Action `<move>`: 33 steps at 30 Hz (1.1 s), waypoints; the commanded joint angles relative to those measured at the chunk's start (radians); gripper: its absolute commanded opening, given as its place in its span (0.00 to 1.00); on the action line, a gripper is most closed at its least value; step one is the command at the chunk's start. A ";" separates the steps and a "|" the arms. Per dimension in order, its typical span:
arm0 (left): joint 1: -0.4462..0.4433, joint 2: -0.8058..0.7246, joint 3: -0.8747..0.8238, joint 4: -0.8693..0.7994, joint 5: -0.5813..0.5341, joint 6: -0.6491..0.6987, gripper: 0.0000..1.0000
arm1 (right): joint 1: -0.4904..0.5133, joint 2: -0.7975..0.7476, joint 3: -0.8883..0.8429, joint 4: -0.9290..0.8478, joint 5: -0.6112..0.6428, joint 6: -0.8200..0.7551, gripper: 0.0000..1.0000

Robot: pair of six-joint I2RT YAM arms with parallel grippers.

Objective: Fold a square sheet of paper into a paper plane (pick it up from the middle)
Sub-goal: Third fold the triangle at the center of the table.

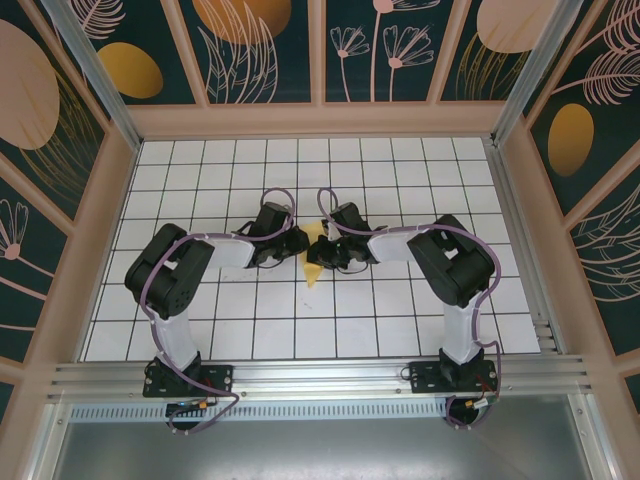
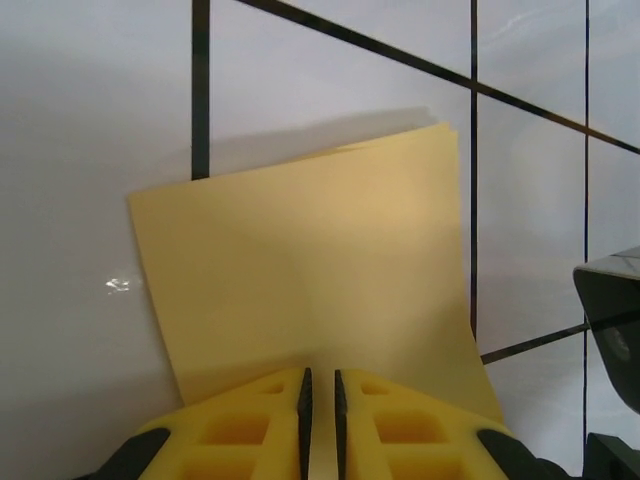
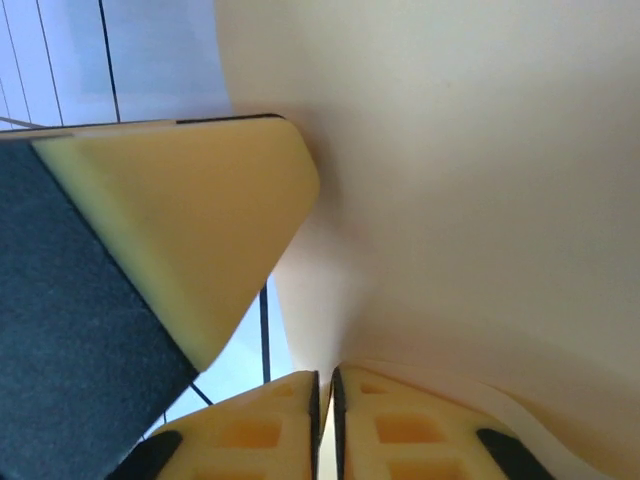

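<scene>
The square sheet of paper is a pale-yellow folded piece lying between both arms at the middle of the table. In the left wrist view the sheet of paper spreads away from my fingers, with layered edges at its top right. My left gripper is slightly open at its near edge, a thin strip of paper between the pads. My right gripper is slightly open at the curved sheet of paper, which bends over it. The left gripper and right gripper almost touch. A left fingertip shows close by.
The white grid-tiled table stretches on all sides of the arms. Patterned walls enclose it at the back and sides. An aluminium rail runs along the near edge by the arm bases. Part of the dark right arm sits at the right.
</scene>
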 commanded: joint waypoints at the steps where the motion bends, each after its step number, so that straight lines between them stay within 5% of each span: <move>1: 0.012 -0.072 -0.003 -0.022 -0.028 -0.026 0.20 | 0.006 0.033 0.001 -0.028 0.035 -0.037 0.19; 12: 0.085 -0.176 -0.082 -0.032 -0.081 -0.081 0.21 | 0.006 0.026 -0.013 -0.021 0.040 -0.043 0.29; 33: 0.083 -0.189 -0.124 0.021 0.064 -0.053 0.19 | -0.004 0.027 -0.026 -0.026 0.052 -0.030 0.05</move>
